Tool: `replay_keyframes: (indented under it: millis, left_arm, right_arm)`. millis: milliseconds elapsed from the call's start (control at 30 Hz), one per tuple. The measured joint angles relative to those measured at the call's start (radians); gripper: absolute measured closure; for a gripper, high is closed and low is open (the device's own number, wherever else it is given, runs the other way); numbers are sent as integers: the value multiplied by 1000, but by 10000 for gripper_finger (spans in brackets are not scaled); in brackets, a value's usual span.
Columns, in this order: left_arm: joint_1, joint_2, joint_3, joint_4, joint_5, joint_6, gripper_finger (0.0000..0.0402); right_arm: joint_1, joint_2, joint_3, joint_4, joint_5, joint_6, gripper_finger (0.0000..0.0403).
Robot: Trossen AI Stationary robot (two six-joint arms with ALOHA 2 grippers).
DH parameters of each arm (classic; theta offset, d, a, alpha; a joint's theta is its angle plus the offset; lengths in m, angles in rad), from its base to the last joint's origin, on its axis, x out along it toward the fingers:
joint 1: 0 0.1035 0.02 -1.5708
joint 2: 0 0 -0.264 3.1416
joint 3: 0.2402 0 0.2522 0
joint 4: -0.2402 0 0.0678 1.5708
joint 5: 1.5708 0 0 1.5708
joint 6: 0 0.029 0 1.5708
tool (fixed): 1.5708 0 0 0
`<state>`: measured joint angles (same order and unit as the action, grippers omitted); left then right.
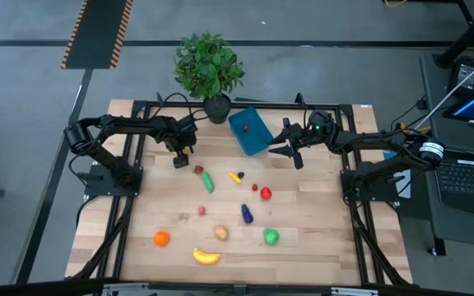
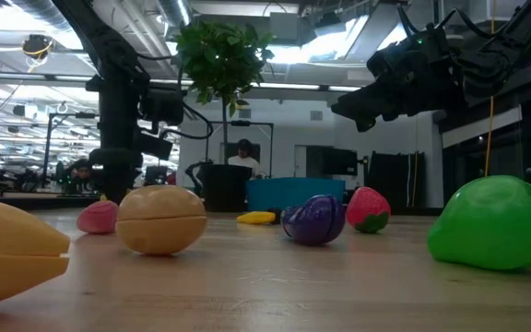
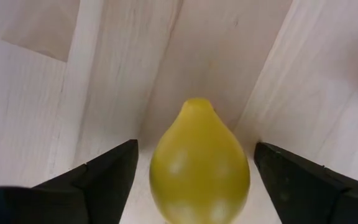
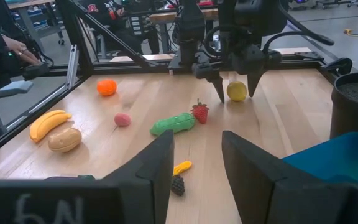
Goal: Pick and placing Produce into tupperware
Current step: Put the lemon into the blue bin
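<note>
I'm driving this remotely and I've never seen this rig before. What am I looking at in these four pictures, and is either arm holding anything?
Two dark robot arms work at a wooden table. The overhead picture shows everything from above; the low one looks level across the tabletop; the other two come from cameras on each arm's wrist.

The left gripper stands over a lemon, with its open fingers on either side and gaps between; it is not gripped yet. The right gripper hangs beside the blue tupperware, holding nothing, jaws only narrowly apart.

Toy produce lies scattered on the table: a banana, orange, potato, green apple, eggplant, cucumber and strawberry. A potted plant stands at the far edge.
</note>
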<state>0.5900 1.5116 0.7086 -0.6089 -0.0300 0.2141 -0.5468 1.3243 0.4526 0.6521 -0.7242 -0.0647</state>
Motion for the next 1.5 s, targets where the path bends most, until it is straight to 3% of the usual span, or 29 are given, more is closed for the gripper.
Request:
replay_keyframes:
  millis: [333,1100,1500]
  left_arm:
    - [-1,0,0,-9,15,-34,206]
    - [-33,-14,-3,23,63,-51,206]
    - [-138,-288,-7,114,73,-123,206]
  right_arm:
    - [0,0,0,0,0,0,265]
    - [0,0,0,0,0,-20,265]
    - [0,0,0,0,0,-22,265]
